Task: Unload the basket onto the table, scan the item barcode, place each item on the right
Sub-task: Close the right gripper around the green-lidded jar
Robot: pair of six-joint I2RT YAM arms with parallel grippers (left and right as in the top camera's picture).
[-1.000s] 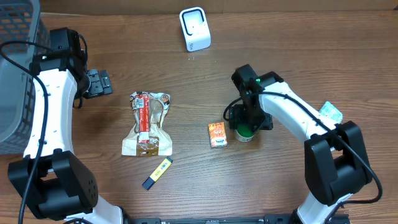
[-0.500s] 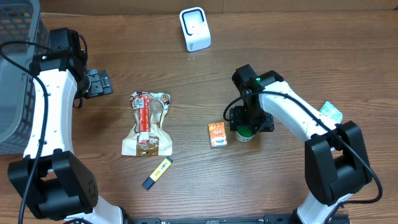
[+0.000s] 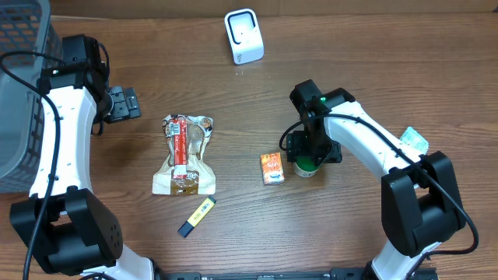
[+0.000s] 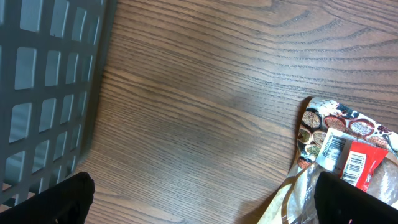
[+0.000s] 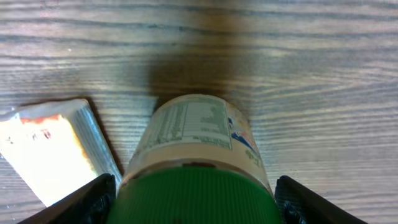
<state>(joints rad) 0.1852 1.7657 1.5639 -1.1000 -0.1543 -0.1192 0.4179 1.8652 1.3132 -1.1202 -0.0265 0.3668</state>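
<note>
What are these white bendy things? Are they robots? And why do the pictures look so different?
Yes, they are robot arms: a left arm and a right arm at a wooden table. One picture looks down from above. The other two come from little cameras on the wrists, so they see things up close. On the table lie a snack bag, an orange packet, a yellow and blue stick and a white scanner, with a grey basket at the side. The left fingers are wide open and hold nothing. The right fingers look pressed on both sides of a jar with a green lid, which stands on the table.
</note>
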